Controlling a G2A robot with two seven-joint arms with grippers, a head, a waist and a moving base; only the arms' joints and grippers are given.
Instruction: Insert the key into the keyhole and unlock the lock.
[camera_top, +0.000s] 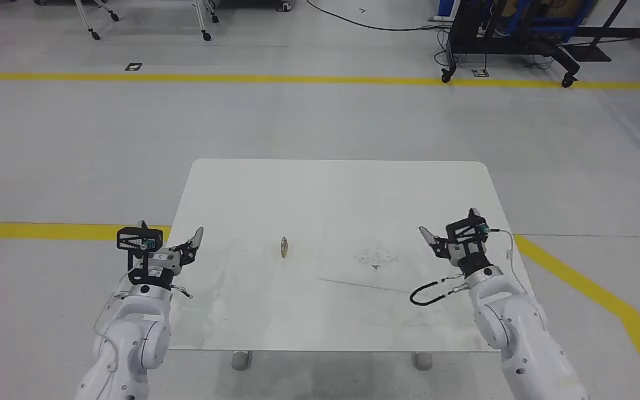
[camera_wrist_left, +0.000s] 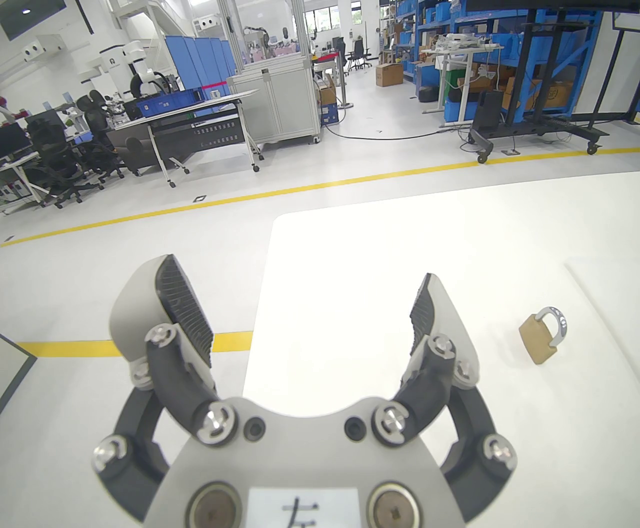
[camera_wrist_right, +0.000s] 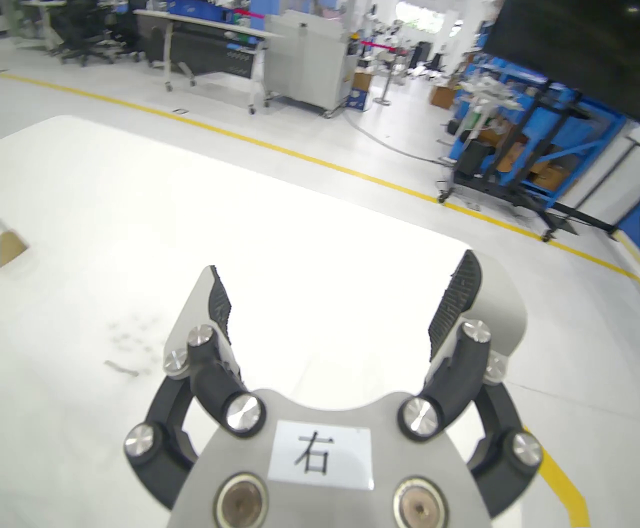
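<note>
One padlock (camera_wrist_left: 542, 336) was laid on the worktop (camera_top: 330, 190), shackle pointed away from the robot; fingers of left gripper (camera_wrist_left: 300, 295) and right gripper (camera_wrist_right: 345, 290) were spread.

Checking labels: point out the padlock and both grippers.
padlock (camera_wrist_left: 536, 342), left wrist view, brass body.
left gripper (camera_wrist_left: 297, 270), left wrist view, midway between fingers.
right gripper (camera_wrist_right: 340, 262), right wrist view, midway between fingers.

In the top view the lock (camera_top: 285, 246) is too small to tell shackle from body. The right wrist view's edge cuts it off, leaving a blurred tan corner (camera_wrist_right: 11, 247). On the counter (camera_wrist_right: 100, 200), near the right pincer (camera_wrist_right: 341, 265), a thin grey sliver (camera_wrist_right: 122, 368) beside faint smudges (camera_wrist_right: 130, 332) is too blurred and small to tell what it is.
</note>
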